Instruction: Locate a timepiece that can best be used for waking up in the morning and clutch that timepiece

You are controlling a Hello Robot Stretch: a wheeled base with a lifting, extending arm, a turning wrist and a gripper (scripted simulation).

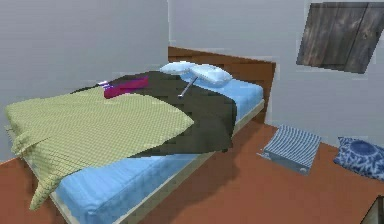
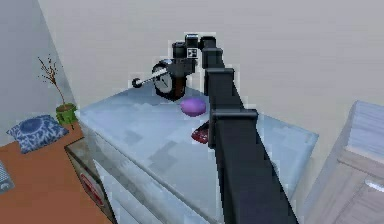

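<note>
In the arm side view my arm's dark bar [image 2: 228, 120] reaches up over a pale grey-blue cabinet top [image 2: 140, 135]. At its far end is my gripper [image 2: 143, 79], its thin fingers pointing toward the view's left. A small round thing with a pale face [image 2: 161, 84], shaped like an alarm clock, sits right at the gripper against the tabletop. I cannot tell whether the gripper holds anything. A purple blob [image 2: 192, 104] lies just beside the arm, and a small dark red thing [image 2: 203, 134] lies closer in.
The arm side view has a potted twig plant [image 2: 60, 100] and a blue patterned cushion [image 2: 35, 130] at left, and a white drawer unit [image 2: 355, 150] at right. Ahead stands a bed [image 1: 215, 150] with blankets and pillows. A striped cushion [image 1: 292, 145] and a blue cushion [image 1: 360, 155] lie on the floor.
</note>
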